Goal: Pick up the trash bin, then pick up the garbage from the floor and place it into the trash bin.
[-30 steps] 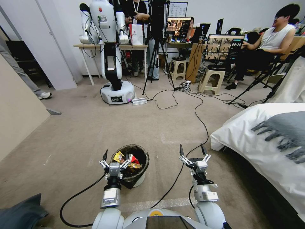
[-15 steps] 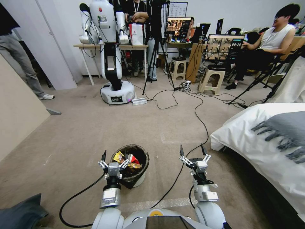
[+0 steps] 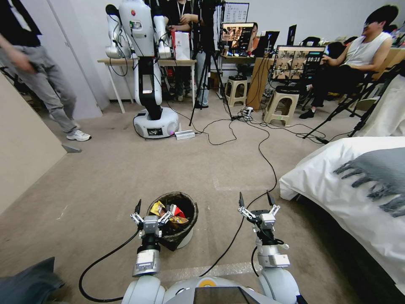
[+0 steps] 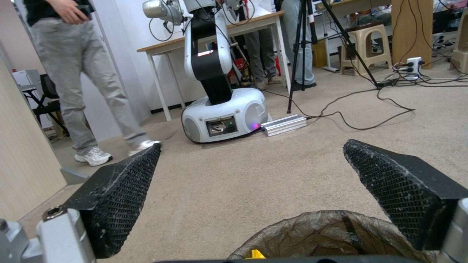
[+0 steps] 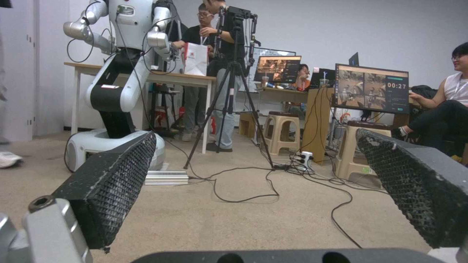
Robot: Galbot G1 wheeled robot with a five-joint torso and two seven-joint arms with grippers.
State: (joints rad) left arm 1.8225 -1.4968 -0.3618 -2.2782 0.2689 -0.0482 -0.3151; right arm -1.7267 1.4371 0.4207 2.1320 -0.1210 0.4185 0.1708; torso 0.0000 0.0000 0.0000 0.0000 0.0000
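The trash bin [image 3: 190,219], small and white with a black bag liner, stands on the carpet just ahead of me. Inside it lies garbage [image 3: 168,211]: yellow and red snack packets. My left gripper [image 3: 155,206] is open and hovers over the bin's near rim, with nothing between its fingers. In the left wrist view the liner's rim [image 4: 331,232] and a yellow scrap [image 4: 253,254] sit below the open left gripper [image 4: 251,164]. My right gripper [image 3: 255,197] is open and holds nothing, over bare carpet to the right of the bin. The right wrist view shows the right gripper [image 5: 253,160] spread wide.
A bed [image 3: 358,198] with a white sheet and grey blanket fills the right side. Black cables [image 3: 257,164] cross the carpet ahead. A white robot [image 3: 147,71], a tripod and stools stand farther off. A wooden panel [image 3: 21,152] and a walking person [image 3: 42,76] are at the left.
The person at the left has walked further into view. Both grippers and the bin have stayed where they were.
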